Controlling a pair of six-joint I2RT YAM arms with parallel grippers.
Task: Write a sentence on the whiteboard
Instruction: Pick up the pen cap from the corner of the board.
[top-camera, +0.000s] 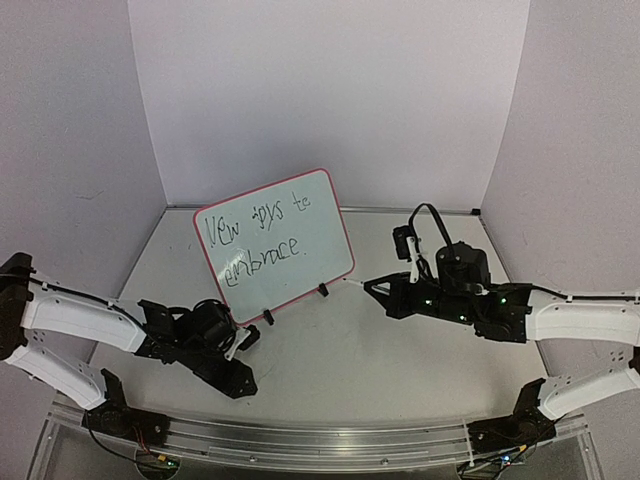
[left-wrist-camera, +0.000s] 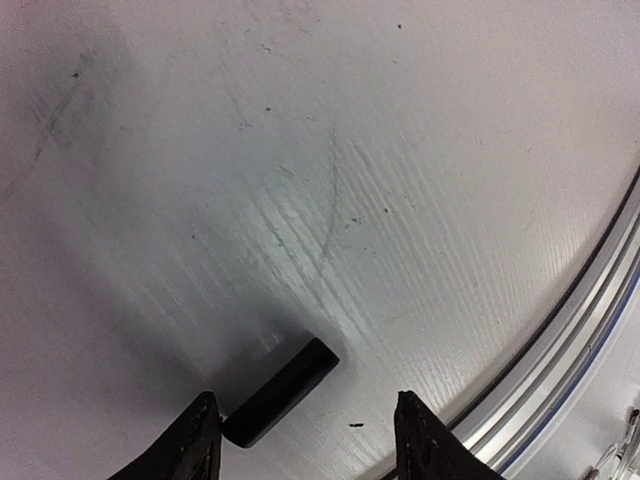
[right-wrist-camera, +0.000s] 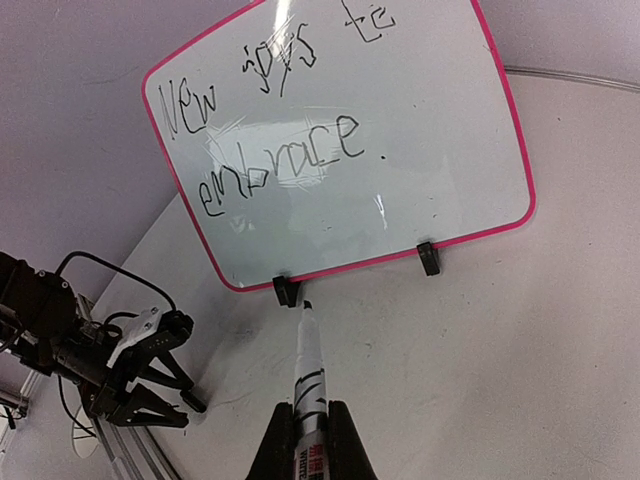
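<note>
My right end effector (right-wrist-camera: 312, 442) pinches the marker (right-wrist-camera: 308, 370), long axis aimed at 12 o'clock, where the whiteboard (right-wrist-camera: 430, 190) stands just past the tip, the sentence (right-wrist-camera: 290, 165) written. Left end effector (left-wrist-camera: 305, 440) hangs spread above a black cap (left-wrist-camera: 280, 392).

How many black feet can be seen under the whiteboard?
2. In the right wrist view, one foot sits under the whiteboard rim beside the marker tip; the other foot sits nearer the opposite corner. None seems hidden.
</note>
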